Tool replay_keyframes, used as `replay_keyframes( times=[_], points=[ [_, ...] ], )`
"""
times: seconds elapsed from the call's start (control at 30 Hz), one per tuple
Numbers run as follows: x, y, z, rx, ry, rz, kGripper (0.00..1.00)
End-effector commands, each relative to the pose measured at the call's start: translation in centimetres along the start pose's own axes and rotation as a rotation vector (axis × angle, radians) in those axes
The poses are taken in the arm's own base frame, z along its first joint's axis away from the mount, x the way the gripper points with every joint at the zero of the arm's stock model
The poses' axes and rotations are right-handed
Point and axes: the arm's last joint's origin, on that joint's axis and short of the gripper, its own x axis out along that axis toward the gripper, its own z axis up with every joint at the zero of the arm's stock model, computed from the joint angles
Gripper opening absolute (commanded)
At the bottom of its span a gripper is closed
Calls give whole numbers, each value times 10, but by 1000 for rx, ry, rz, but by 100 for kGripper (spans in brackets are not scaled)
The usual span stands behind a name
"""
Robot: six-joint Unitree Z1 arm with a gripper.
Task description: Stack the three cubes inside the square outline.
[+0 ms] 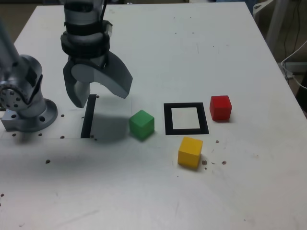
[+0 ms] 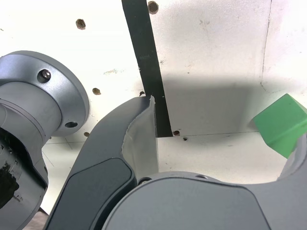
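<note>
Hanging over a wide white table point(image 1: 192, 38), I am the biggest thing above it after my own grey base point(image 1: 26, 108), which sits bolted at the exterior view's left edge. From the base my arm rises out of the left edge of that view and comes back down as a banded grey wrist, ending in my gripper point(image 1: 98, 98). My fingers point(image 1: 117, 76) are spread as wide as they go and pinch nothing; they point down at the table, with bare surface between them. One tip hovers right over the near end of a straight black stripe point(image 1: 88, 116), which the wrist view shows running away from the inner edge of that finger.

Next in size comes the square outline point(image 1: 167, 120), a flat black frame with a white centre, lying well to the exterior view's right of me. Its centre holds no block.

Smallest are the three cubes, all resting singly on the table. The green cube point(image 1: 142, 124) sits between the stripe and the outline, near the frame's left side, and shows at the edge of my wrist view point(image 2: 282, 125) beside my other finger. The red cube point(image 1: 220, 107) stands just beside the frame's right edge. The yellow cube point(image 1: 190, 152) lies just below the frame's lower right corner.
</note>
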Motion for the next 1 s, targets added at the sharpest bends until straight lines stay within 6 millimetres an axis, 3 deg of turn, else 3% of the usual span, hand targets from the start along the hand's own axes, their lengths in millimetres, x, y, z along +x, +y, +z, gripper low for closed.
replay_keyframes(
  times=[0.0, 0.17, 0.57, 0.97],
  points=[
    [0, 2, 1, 1, -2, 27, 100],
    [1, 6, 6, 15, -13, 111, 100],
    [-2, 3, 7, 21, -56, 59, 100],
    [-29, 1, 25, 21, -176, 8, 99]
  ],
)
